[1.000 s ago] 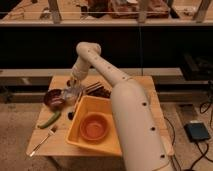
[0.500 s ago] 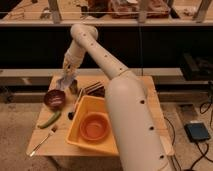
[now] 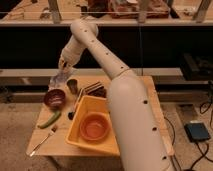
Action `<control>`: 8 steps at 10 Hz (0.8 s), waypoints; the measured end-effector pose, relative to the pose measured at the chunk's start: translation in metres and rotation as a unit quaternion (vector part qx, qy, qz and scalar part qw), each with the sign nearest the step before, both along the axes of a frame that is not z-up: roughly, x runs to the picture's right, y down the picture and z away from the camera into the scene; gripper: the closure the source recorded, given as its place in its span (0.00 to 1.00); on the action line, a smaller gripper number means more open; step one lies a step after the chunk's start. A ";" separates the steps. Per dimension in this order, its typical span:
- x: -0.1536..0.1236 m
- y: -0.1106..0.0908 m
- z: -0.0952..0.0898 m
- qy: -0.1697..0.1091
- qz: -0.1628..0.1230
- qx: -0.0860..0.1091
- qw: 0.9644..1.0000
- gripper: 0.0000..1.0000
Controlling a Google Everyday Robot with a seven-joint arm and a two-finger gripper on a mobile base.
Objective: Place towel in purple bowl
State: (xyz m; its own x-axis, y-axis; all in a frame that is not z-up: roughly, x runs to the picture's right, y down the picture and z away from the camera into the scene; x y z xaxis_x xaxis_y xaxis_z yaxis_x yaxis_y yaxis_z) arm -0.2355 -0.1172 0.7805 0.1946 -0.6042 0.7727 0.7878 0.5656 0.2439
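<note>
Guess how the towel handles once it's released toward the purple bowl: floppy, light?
Probably floppy: the towel hangs crumpled from the gripper, just above the purple bowl. It looks thin, so likely light; it may drape over the bowl's rim rather than settle inside. Unlikely to roll or slide.

Tool and towel lifted higher off the desk (image 3: 58, 133).
The tool (image 3: 63, 65) has risen from beside the purple bowl (image 3: 54, 98) to the upper left of the frame. It carries the towel (image 3: 59, 78), which now hangs above the bowl's rim, and the arm (image 3: 100, 50) has straightened upward.
</note>
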 end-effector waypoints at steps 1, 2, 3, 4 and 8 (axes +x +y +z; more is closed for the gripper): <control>-0.016 0.003 -0.005 -0.014 -0.007 0.001 1.000 1.00; -0.031 0.008 -0.008 -0.022 -0.016 0.000 1.000 1.00; -0.050 0.013 -0.010 -0.031 -0.027 0.000 0.999 1.00; -0.058 0.017 -0.007 -0.033 -0.031 -0.004 0.999 1.00; -0.052 0.050 0.028 -0.035 -0.029 -0.034 0.998 1.00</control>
State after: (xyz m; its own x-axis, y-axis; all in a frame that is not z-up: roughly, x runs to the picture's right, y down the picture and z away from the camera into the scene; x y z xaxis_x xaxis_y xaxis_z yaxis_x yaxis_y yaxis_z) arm -0.2872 -0.0669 0.8081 0.1054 -0.5579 0.8232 0.8025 0.5366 0.2609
